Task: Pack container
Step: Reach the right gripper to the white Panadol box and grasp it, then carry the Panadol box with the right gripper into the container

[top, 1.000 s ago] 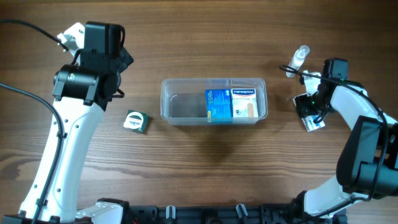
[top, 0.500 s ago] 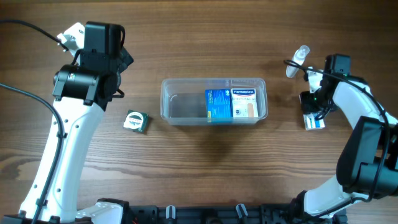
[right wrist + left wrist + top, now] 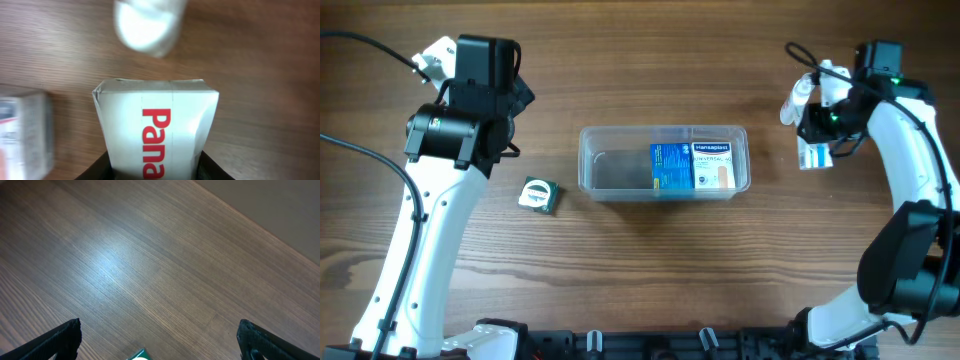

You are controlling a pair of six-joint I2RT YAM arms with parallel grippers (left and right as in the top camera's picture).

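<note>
Wood-grain counter (image 3: 640, 270), brown, with a glare patch in the left wrist view; past its edge there, a plain grey-beige surface. Toward the far left corner, left tool (image 3: 159, 336) has its fingers spread wide, gripping nothing, over bare counter. A small green box (image 3: 538, 194) lies near the left arm. Mid-counter sits the container (image 3: 620, 129), a clear tub; blue box (image 3: 671, 166) and white plaster box (image 3: 712, 165) stand side by side in its right half. Near the far right corner, right tool (image 3: 152, 172) is clamped on a white box with red lettering (image 3: 155, 120), well apart from the container. Pale bottle (image 3: 801, 96) just beside it.
</note>
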